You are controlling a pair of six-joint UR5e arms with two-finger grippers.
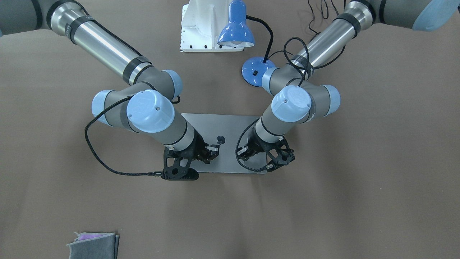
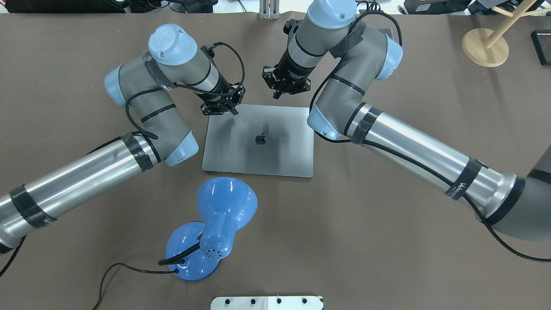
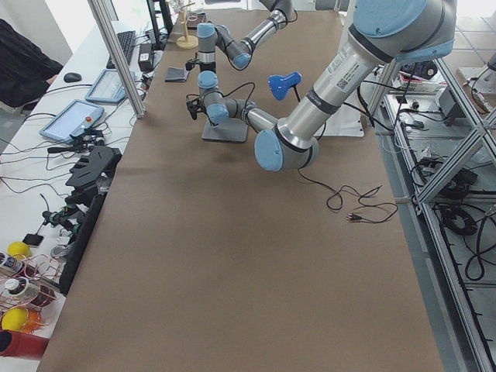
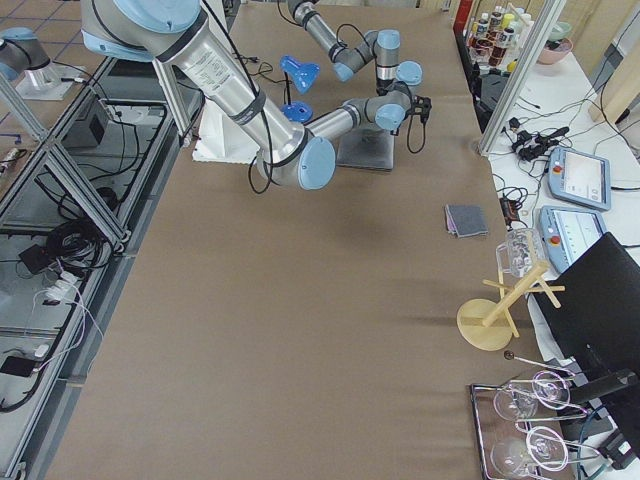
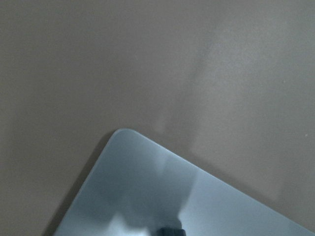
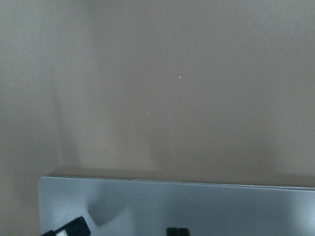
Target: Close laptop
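Note:
The space-grey laptop [image 2: 275, 155] lies flat on the brown table with its lid down and the dark apple logo facing up; keys and screen are hidden. It also shows in the front view [image 1: 230, 126]. My left gripper [image 2: 220, 105] hangs just over the lid's far left corner, shut and empty. My right gripper [image 2: 286, 85] hovers just beyond the lid's far edge, also shut and empty. In the front view the left gripper [image 1: 248, 153] and right gripper [image 1: 212, 150] sit over the lid's near edge. The wrist views show the lid's corner [image 5: 147, 196] and edge [image 6: 197, 206].
A blue desk lamp [image 2: 224, 206] stands close to the laptop's hinge side, its cord trailing left. A white bracket [image 2: 267, 302] sits in front of it. A folded grey cloth [image 1: 94, 245] lies far off. A wooden stand [image 2: 484, 47] is at the far right.

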